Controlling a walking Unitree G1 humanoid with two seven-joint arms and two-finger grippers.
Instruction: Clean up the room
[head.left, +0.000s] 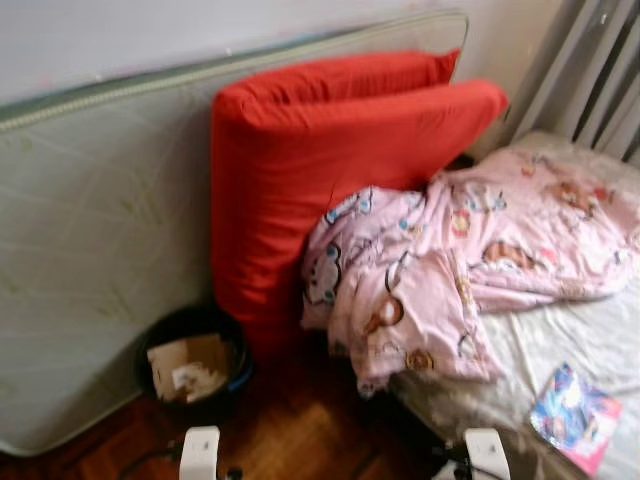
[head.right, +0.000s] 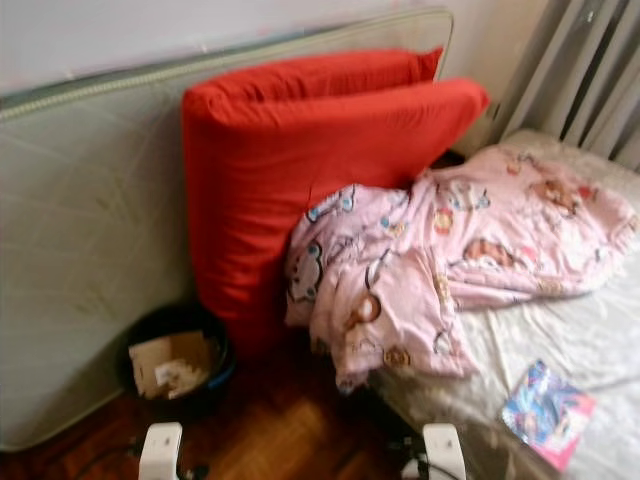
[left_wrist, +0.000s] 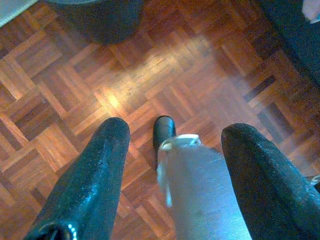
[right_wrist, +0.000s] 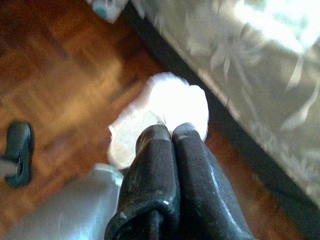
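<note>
White, blurred wad (right_wrist: 170, 107) is sitting clamped between the right gripper's (right_wrist: 172, 131) 2 closed fingers, over parquet (left_wrist: 150, 75) beside the bed (right_wrist: 260, 75). The left gripper (left_wrist: 172, 132) is hanging open, holding nothing. A bin (head.left: 192, 362), half hidden, is holding cardboard (head.left: 188, 366).

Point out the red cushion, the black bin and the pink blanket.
red cushion (head.left: 300, 170), left eye view, its front face.
black bin (head.left: 165, 330), left eye view, its rim.
pink blanket (head.left: 430, 270), left eye view, its middle folds.
</note>
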